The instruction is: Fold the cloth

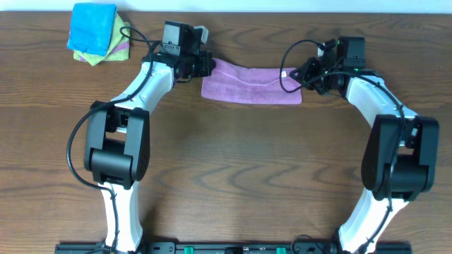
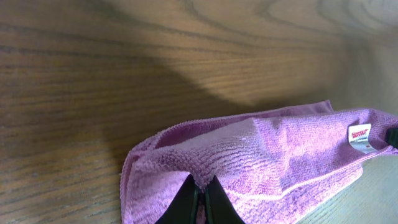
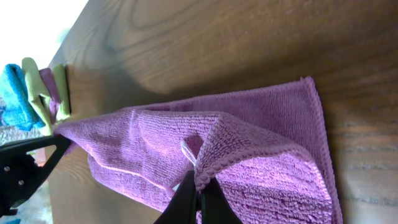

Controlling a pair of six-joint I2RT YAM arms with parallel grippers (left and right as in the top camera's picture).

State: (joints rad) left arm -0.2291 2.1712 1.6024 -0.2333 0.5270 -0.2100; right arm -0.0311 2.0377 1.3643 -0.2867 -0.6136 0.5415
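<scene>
Soft, light, floppy cloth (image 1: pixel 251 83) sagging between left gripper (image 2: pixel 200 188) and right gripper (image 3: pixel 198 184), each pinched shut on a corner; probably best held by corners, pulled taut.

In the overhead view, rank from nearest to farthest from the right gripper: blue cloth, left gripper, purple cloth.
1. purple cloth, held by the right gripper.
2. left gripper, at the cloth's other end.
3. blue cloth, far-left corner.

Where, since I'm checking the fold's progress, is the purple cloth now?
In the overhead view the purple cloth is at the far middle of the table, stretched between the left jaws and the right jaws, both shut on its ends.
</scene>
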